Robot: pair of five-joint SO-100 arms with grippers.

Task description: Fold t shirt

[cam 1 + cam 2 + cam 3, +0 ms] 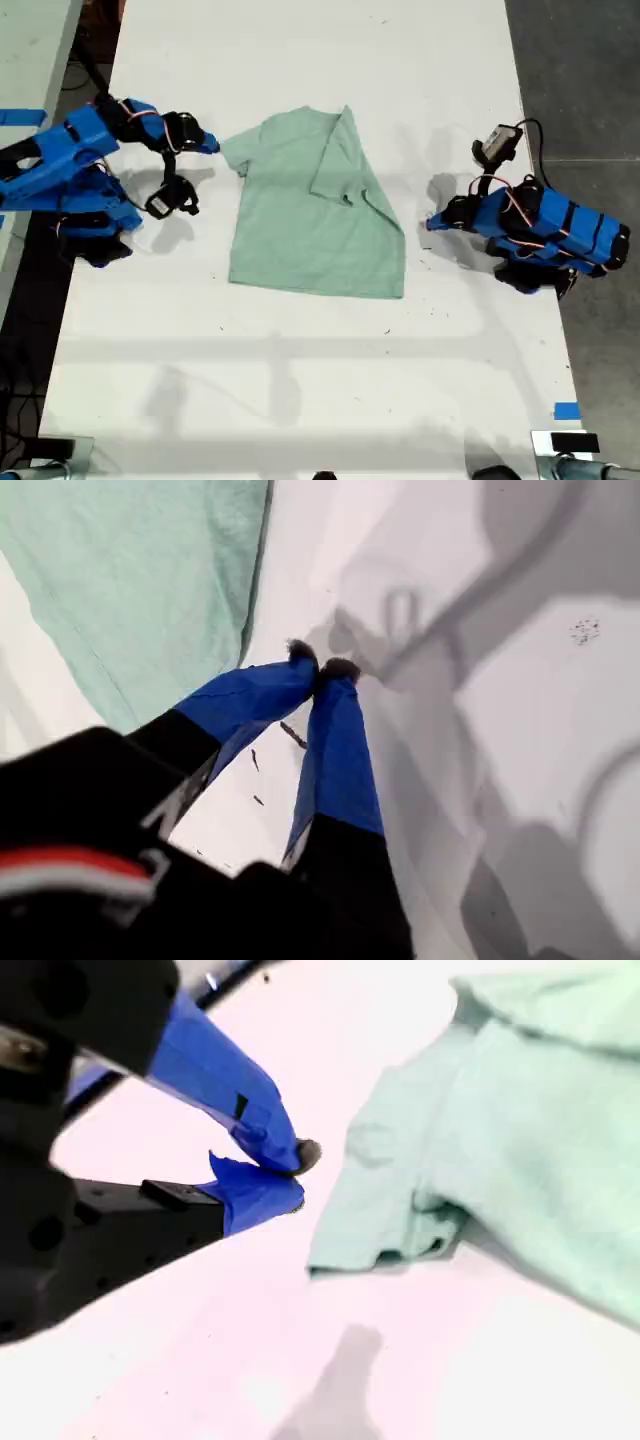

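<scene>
The pale mint-green t shirt (pixel 310 215) lies flat in the middle of the white table (pixel 300 380), with one sleeve side folded over onto its body. My second gripper (pixel 212 146) belongs to the arm at the exterior view's left. It is shut and holds nothing, a little way off the flat sleeve (pixel 390 1200) of the t shirt (pixel 520 1110); its tips (pixel 295 1175) do not touch the cloth. My first gripper (pixel 430 222), on the arm at the exterior view's right, is shut and holds nothing. It (pixel 322 667) hovers over bare table beside the edge of the t shirt (pixel 150 570).
Blue tape (pixel 566 410) marks the table near the exterior view's lower right corner. Another strip (pixel 20 116) sits on a neighbouring surface at that view's left edge. Dark floor (pixel 590 80) borders the table on that view's right. Both arm bases stand at the table's side edges.
</scene>
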